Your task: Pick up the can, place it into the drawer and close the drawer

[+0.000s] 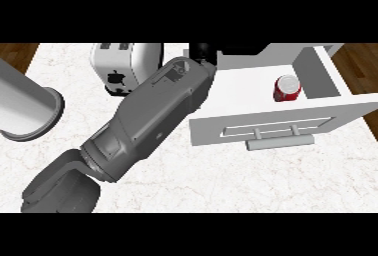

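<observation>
The red can (287, 88) with a silver top sits inside the open white drawer (325, 75), near its right wall. The drawer's front panel (221, 120) faces me, with a grey handle (279, 142) below it. My left forearm (148, 120) stretches from the lower left up to the drawer's back left corner. Only a small black part of the left hand (201, 50) shows past the wrist, left of the can and apart from it. The wrist hides the rest of the hand. My right hand does not show.
A white toaster (117, 65) stands at the back, just left of my forearm. A large grey cylinder (26, 107) with a dark rim lies at the left edge. The counter top (244, 180) is white marble, with wooden floor (15, 52) beyond its corners.
</observation>
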Controlling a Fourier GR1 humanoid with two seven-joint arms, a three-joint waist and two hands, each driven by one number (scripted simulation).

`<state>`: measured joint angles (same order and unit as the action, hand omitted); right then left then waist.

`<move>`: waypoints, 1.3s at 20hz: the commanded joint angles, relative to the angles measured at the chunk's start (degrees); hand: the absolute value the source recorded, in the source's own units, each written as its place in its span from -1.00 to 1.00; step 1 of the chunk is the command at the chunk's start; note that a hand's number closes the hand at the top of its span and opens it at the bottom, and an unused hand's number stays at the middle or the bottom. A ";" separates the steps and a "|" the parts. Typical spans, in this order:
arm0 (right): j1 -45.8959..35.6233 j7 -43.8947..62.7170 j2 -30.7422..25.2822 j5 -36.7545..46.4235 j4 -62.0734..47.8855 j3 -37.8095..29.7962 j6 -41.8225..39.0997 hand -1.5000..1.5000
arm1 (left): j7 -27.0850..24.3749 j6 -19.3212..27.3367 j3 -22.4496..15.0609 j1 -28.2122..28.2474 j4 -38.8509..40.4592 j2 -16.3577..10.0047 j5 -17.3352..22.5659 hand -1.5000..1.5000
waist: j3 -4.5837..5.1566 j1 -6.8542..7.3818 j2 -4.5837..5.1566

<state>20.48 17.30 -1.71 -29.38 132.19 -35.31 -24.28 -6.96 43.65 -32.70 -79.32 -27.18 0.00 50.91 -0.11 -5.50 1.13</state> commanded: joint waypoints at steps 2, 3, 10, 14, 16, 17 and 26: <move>0.67 1.50 -1.38 -2.01 0.92 -1.46 0.00 -1.00 | -1.20 0.83 -1.26 -0.83 1.30 0.00 2.43 -1.00 | 0.02 -0.05 -0.08; -1.84 -0.33 0.30 1.97 -0.02 0.54 0.65 -1.00 | 0.20 2.98 -2.71 -2.14 -0.07 0.00 2.73 -1.00 | 0.00 0.63 -0.13; -2.51 -0.24 -1.83 1.24 1.08 -0.56 -0.12 -1.00 | -4.85 0.63 -2.35 -0.39 1.59 0.00 6.01 -1.00 | 0.02 0.17 0.12; -5.34 -6.70 -6.22 9.94 3.85 -2.80 -3.44 -1.00 | -6.83 2.85 -2.28 0.57 -0.73 0.00 7.71 -1.00 | 0.02 -0.18 0.31; -3.86 -8.78 -4.08 13.04 6.26 -1.43 -4.61 -1.00 | -7.22 0.74 -2.07 -0.09 0.62 0.00 7.38 -1.00 | 0.04 1.03 -0.07; -4.67 -9.64 -2.73 14.57 6.10 1.10 -5.13 -1.00 | -9.22 1.07 -1.34 -1.30 0.42 0.00 7.93 -1.00 | 0.01 0.58 0.24; -12.86 -12.92 -5.18 34.97 6.20 9.35 -3.85 -1.00 | -10.02 1.02 -1.33 -3.62 0.44 0.00 9.44 -1.00 | 0.06 3.31 -0.09</move>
<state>9.73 5.45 -6.53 -3.12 137.46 -29.59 -28.23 -16.75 45.18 -34.75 -81.48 -27.57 0.00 59.71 -0.06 -2.95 1.13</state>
